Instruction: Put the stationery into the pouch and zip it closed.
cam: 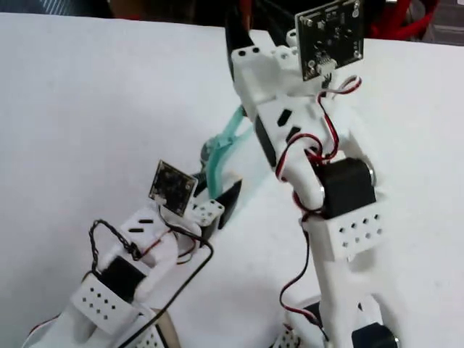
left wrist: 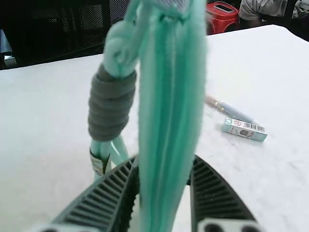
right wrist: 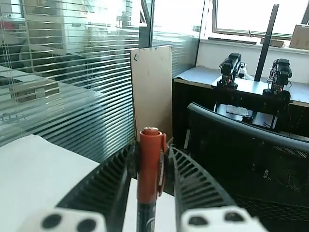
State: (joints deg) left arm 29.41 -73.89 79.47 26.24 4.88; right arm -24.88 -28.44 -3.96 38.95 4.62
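My left gripper (left wrist: 164,164) is shut on the teal pouch (left wrist: 169,96), which stands on edge between its jaws. In the high view the pouch (cam: 221,148) rises from that gripper (cam: 221,201) toward the right arm (cam: 290,109). A teal strap with a grey band hangs at the pouch's side, outside it. A pale pen (left wrist: 226,108) and a small teal box (left wrist: 244,129) lie on the table beyond. My right gripper (right wrist: 152,151) is shut on an orange-red marker (right wrist: 149,169), held up off the table and pointing at the room behind.
The white table (cam: 87,109) stretches out to the left of both arms. The right arm's body and cables (cam: 341,188) stand over the table's right half. A black mesh chair (right wrist: 251,159) and a window with blinds are off the table.
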